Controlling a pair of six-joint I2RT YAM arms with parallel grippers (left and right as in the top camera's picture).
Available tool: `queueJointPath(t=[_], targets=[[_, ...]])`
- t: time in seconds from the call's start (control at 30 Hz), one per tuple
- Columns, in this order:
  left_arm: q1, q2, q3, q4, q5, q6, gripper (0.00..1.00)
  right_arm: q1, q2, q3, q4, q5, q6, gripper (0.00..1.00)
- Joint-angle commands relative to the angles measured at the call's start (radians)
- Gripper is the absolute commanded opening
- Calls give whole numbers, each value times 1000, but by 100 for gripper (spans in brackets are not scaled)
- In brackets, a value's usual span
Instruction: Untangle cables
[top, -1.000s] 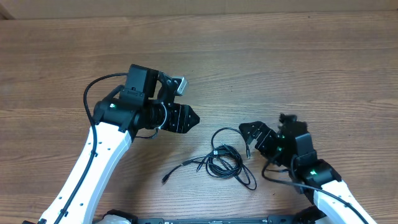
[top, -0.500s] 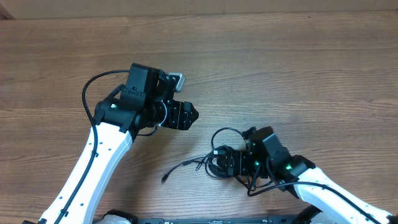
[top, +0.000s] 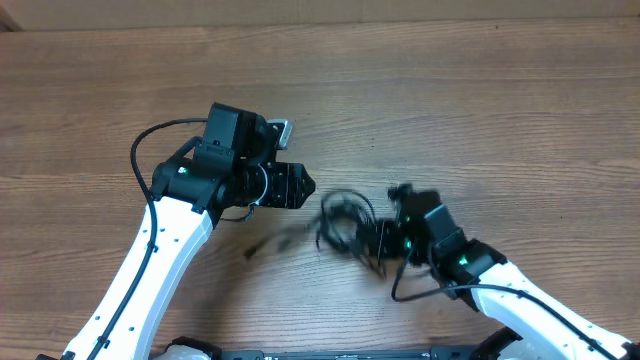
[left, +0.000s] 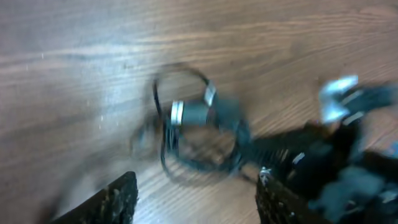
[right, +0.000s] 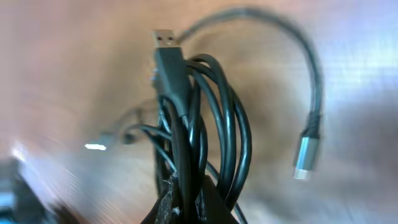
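Two thin black cables (top: 338, 228) sit near the middle of the brown wooden worktop (top: 480, 100), a little closer to the edge where the arms stand. They are looped together in one loose bunch, and from above the bunch looks blurry.

The right gripper (top: 378, 240) is closed tight on this bunch. In the right wrist view its fingers (right: 163, 208) pinch the loops at the bottom of the picture. The cables (right: 231, 140) stretch out long and narrow, straight away from the fingers. At the far tip of the bunch a flat metal plug (right: 165, 38) points away from the gripper. A second cable end curves out to one side and hangs back down, and its silver plug (right: 305, 155) points toward the gripper.

From above, the long way of the bunch runs left to right, from the right gripper toward the left gripper (top: 300, 187). One loose cable tail (top: 262, 244) trails off to the left, toward the near edge. I cannot tell if the bunch touches the wood.

The left gripper is near the bunch but apart from it. In the left wrist view its two fingers (left: 118, 199) stand wide apart with nothing between them. The cables (left: 193, 115) lie ahead of it, blurry, with the right gripper (left: 323, 165) at their right side.
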Motion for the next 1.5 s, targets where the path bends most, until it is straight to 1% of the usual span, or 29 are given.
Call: queueJointPath(t=[0.0, 0.1, 0.13, 0.17, 0.2, 0.27, 0.3, 0.33, 0.37, 0.4, 0.43, 0.53, 0.6, 0.7, 0.77, 0.87, 1.03, 1.07, 1.1, 1.17, 1.2, 1.23, 1.27, 1.3, 1.33, 1.43, 1.47], targets=[[-7, -14, 16, -35, -2, -48, 58, -66, -3, 50, 103, 8, 192, 4], [-7, -14, 16, -68, -2, -97, 54, -104, -3, 50, 197, -11, 299, 4], [-7, -14, 16, -77, -2, -135, 54, -110, -3, 50, 229, -18, 314, 4], [-7, -14, 16, -83, -2, -175, 57, -113, -3, 50, 268, -27, 321, 4], [-7, -14, 16, -85, -2, -230, 63, -113, -3, 50, 304, -37, 321, 4], [-7, -14, 16, -82, -2, -372, 82, -111, -3, 50, 352, -63, 321, 4], [-7, -14, 16, -79, -2, -440, 96, -107, -3, 50, 359, -67, 321, 4], [-7, -14, 16, -73, -2, -507, 97, -104, -3, 50, 359, -67, 321, 4], [-7, -14, 16, -62, -2, -567, 97, -98, -3, 49, 357, -67, 321, 4], [-8, -14, 16, -53, -2, -608, 93, -93, -3, 49, 357, -67, 321, 4], [-12, -13, 16, -35, -3, -658, 86, -84, -3, 49, 360, -71, 321, 4], [-23, 0, 16, 5, -11, -706, 83, -65, -3, 49, 377, -84, 317, 4], [-34, 19, 16, 21, -33, -731, 83, -56, -3, 49, 380, -85, 318, 4], [-52, 65, 16, 24, -40, -764, 91, -53, -3, 49, 380, -89, 318, 4], [-61, 105, 16, 25, -40, -779, 93, -53, -3, 49, 380, -89, 318, 4], [-69, 182, 16, 24, -31, -805, 90, -53, -3, 49, 380, -89, 318, 4], [-69, 303, 16, 69, 64, -859, 85, -53, -3, 49, 380, -98, 318, 4], [-69, 324, 16, 92, 76, -861, 81, -53, -3, 49, 380, -101, 318, 4], [-69, 346, 16, 118, 85, -863, 70, -53, -3, 49, 379, -102, 318, 4], [-71, 379, 16, 168, 114, -866, 57, -53, -3, 49, 379, -108, 318, 4], [-72, 394, 16, 193, 132, -871, 48, -53, -3, 49, 379, -108, 318, 4], [-72, 406, 16, 215, 149, -879, 45, -53, -3, 49, 379, -108, 318, 4], [-72, 417, 16, 238, 167, -886, 44, -53, -3, 49, 379, -107, 319, 4], [-72, 428, 16, 258, 182, -893, 44, -53, -3, 49, 380, -107, 319, 4], [-72, 435, 16, 273, 192, -903, 47, -53, -3, 49, 380, -107, 319, 4], [-72, 449, 16, 294, 227, -971, 75, -53, -3, 49, 380, -105, 319, 4], [-72, 449, 16, 297, 245, -993, 79, -53, -3, 49, 379, -101, 321, 4]])
